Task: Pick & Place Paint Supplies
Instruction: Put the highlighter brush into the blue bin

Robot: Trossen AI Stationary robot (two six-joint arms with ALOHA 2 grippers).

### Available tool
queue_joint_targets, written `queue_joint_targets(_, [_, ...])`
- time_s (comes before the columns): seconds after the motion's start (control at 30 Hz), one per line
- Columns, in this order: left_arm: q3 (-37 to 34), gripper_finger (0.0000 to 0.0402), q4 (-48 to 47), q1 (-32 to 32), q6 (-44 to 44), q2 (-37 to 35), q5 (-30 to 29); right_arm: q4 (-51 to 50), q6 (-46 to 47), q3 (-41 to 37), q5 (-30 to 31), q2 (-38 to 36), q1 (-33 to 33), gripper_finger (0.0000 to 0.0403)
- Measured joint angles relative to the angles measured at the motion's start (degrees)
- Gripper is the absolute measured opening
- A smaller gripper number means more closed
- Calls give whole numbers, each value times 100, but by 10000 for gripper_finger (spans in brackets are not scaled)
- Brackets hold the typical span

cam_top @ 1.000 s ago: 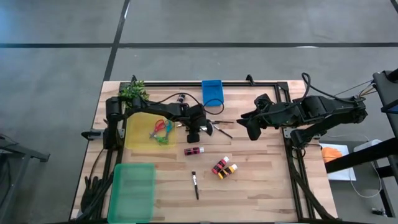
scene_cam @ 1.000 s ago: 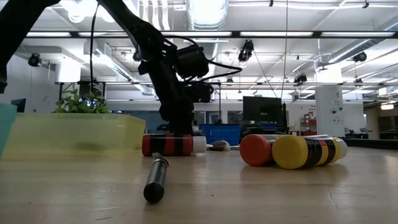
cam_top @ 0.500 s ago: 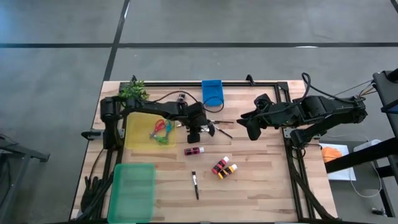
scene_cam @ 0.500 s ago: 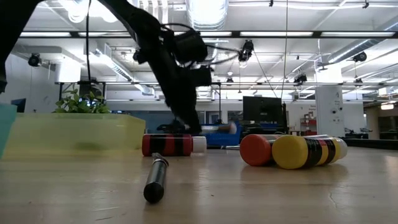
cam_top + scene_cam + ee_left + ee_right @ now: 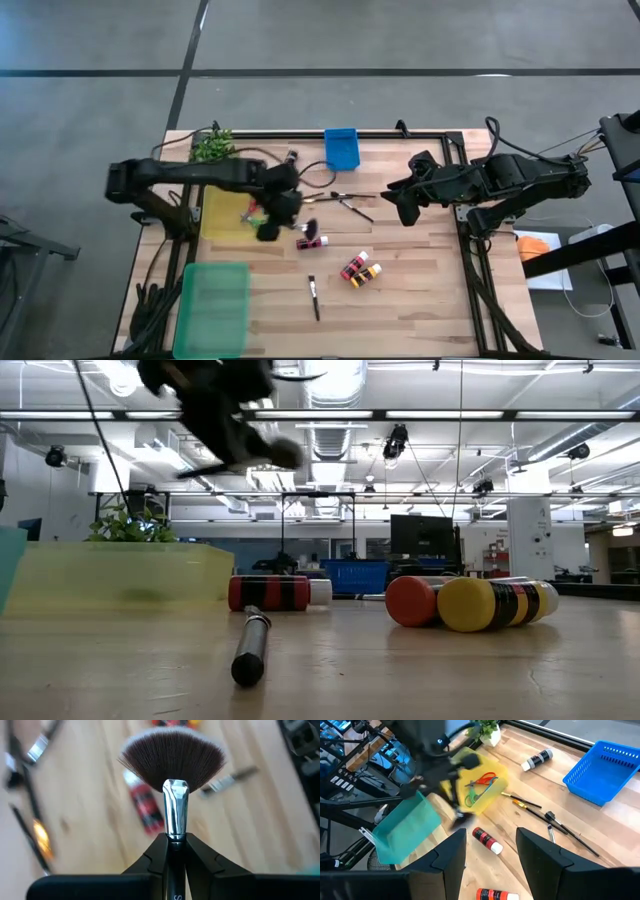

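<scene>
Fan brush (image 5: 172,757): we see it clamped between the closed fingers of the left gripper (image 5: 270,222), raised off the table.
Red bottle (image 5: 312,242): just beyond that gripper.
Yellow tray (image 5: 225,212): beside it.
Right gripper (image 5: 403,207): parted, holding nothing, well apart.

left arm (image 5: 190,172) — dark, jointed | right arm (image 5: 500,178) — dark, black cables trailing

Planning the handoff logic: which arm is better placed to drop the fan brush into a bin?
Left. The left claw is shut on the fan brush, raised beside the yellow bin. The right claw hangs open farther off.
</scene>
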Motion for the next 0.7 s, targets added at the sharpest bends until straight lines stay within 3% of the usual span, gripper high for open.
queue_joint_targets(0.17, [-755, 46, -374, -781, -830, -1150, -14, 5, 18, 0, 2, 0, 0, 171])
queue_joint_targets(0.37, [-1822, 46, -222, -2363, -2307, -2422, -133, 14, 76, 0, 2, 0, 0, 171])
queue_joint_targets(0.53, [-2556, 46, 92, -4039, -4260, -3055, -568, 16, 169, 0, 2, 0, 0, 171])
queue_joint_targets(0.7, [-3135, 47, 568, -5435, -5651, -3207, -1261, 21, 222, 0, 2, 0, -2, 171])
